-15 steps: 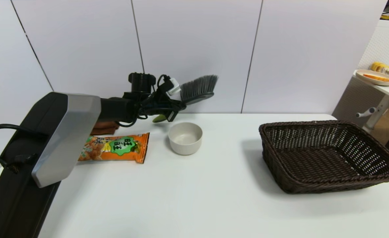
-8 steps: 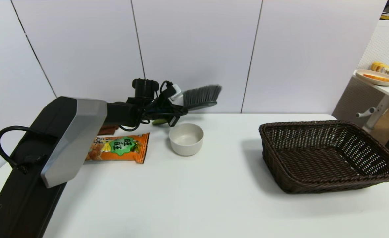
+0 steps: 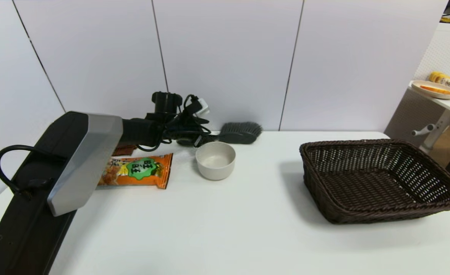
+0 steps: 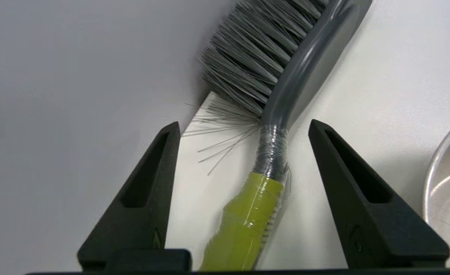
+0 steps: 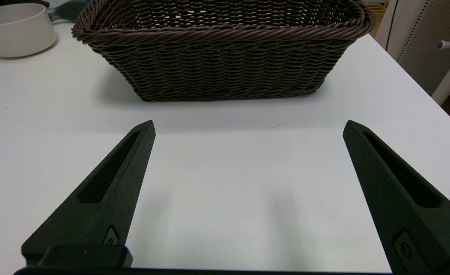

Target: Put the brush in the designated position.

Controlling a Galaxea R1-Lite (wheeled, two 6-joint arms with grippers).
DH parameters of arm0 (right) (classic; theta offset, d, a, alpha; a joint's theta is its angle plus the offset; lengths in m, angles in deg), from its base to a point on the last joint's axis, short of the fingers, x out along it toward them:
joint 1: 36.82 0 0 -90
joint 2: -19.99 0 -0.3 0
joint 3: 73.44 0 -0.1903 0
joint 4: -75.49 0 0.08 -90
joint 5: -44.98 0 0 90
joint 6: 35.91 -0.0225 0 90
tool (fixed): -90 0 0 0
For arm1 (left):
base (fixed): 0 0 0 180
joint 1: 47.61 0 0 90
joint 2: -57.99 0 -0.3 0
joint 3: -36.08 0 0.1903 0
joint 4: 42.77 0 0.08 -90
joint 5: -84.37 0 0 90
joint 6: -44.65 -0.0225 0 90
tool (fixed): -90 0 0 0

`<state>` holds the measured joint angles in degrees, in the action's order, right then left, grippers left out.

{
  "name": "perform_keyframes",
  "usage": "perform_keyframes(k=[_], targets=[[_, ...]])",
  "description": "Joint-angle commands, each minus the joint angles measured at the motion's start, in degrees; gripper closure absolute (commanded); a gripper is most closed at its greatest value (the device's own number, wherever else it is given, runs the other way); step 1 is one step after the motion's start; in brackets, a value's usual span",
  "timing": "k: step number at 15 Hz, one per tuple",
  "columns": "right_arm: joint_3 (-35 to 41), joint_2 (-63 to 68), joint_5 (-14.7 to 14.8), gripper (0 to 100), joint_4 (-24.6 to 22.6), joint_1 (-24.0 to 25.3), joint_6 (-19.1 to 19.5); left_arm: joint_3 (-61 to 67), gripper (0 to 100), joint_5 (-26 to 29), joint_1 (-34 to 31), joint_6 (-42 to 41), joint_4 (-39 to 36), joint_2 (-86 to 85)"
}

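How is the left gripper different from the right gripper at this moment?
The left gripper is at the table's far edge by the wall, its open fingers either side of the brush. The right gripper has only bare table between its fingers and faces the basket. Both are open and hold nothing.

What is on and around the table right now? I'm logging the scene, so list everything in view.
brush: one, grey head, green handle, lying on the table at the far edge, behind the bowl
bowl: one, off-white, middle left of the table
snack bag: one, orange, left of the bowl
basket: one, dark brown, right side
table: one, white
plate: one, beige, on a side shelf at far right
left gripper: one, black, open, fingers either side of the brush neck
right gripper: one, black, open, near the basket
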<state>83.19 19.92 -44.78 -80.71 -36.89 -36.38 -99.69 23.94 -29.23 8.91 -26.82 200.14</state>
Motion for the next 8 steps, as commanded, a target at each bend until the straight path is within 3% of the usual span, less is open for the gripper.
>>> perform_keyframes(k=[1, 3, 4, 6, 8], targets=[[0.09, 0.07, 0.02, 0, 0.00, -0.01, 0.02, 8.95, 0, -8.39, 0.16, 0.15, 15.23, -20.24], [0.09, 0.07, 0.02, 0, 0.00, -0.01, 0.02, 24.51, 0, -16.48, 0.07, 1.90, 21.74, -40.19], [0.09, 0.07, 0.02, 0, 0.00, 0.07, 0.02, 33.91, 0, -16.83, 0.07, 5.33, 20.60, -49.51], [0.09, 0.07, 0.02, 0, 0.00, 0.07, 0.02, 55.53, 0, -17.80, -0.19, 16.32, 12.07, -70.34], [0.09, 0.07, 0.02, 0, 0.00, 0.07, 0.02, 74.87, 0, -21.84, -3.18, 19.40, -0.41, -88.18]])
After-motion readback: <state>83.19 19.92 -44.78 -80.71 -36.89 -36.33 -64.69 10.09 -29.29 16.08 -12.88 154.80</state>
